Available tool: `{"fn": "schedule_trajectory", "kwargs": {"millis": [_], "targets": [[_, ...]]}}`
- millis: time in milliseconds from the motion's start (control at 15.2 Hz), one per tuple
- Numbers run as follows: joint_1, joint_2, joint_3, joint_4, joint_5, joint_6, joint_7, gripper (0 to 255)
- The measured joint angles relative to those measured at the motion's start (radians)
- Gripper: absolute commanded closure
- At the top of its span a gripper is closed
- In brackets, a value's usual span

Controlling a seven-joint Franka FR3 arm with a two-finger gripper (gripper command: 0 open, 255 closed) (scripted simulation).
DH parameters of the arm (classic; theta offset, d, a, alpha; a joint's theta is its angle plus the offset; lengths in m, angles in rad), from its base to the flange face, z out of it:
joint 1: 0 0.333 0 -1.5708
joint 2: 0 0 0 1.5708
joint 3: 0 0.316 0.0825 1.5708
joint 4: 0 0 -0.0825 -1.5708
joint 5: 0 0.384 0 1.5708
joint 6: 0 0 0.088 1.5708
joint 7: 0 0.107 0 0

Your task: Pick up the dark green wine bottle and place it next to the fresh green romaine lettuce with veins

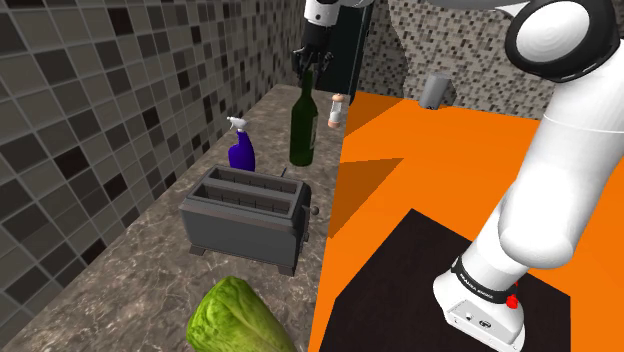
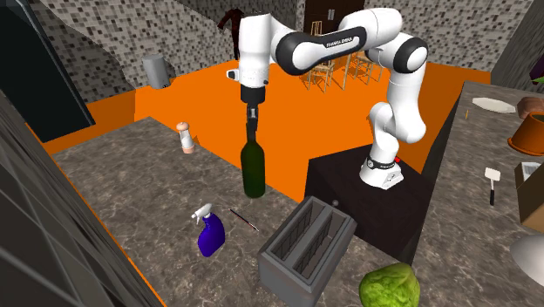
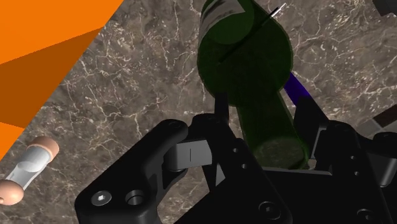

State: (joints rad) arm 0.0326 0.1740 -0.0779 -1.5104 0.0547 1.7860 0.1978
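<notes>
In the shoulder view, the bottle (image 1: pixel 305 125), dark green glass with a pale label, stood upright on the counter (image 1: pixel 120 270) beyond the toaster (image 1: pixel 248 215), well apart from the lettuce (image 1: pixel 235 318). In the second exterior view, the gripper (image 2: pixel 251 122) sat on its top. In the wrist view, both fingers (image 3: pixel 221 108) pinched the translucent green neck.

Lettuce (image 1: pixel 238 318) partly past bottom edge

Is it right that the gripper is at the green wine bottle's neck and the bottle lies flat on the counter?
Not quite: the wine bottle stands upright, not flat, with the gripper at its neck, as the second exterior view shows.
</notes>
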Motion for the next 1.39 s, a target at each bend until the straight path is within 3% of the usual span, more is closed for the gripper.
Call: {"fn": "schedule_trajectory", "kwargs": {"millis": [1056,1386], "targets": [[-0.007,0.076,-0.002,0.324,0.006,-0.247,0.007,255],[0.049,-0.049,0.029,0.168,-0.016,-0.214,0.086,255]]}}
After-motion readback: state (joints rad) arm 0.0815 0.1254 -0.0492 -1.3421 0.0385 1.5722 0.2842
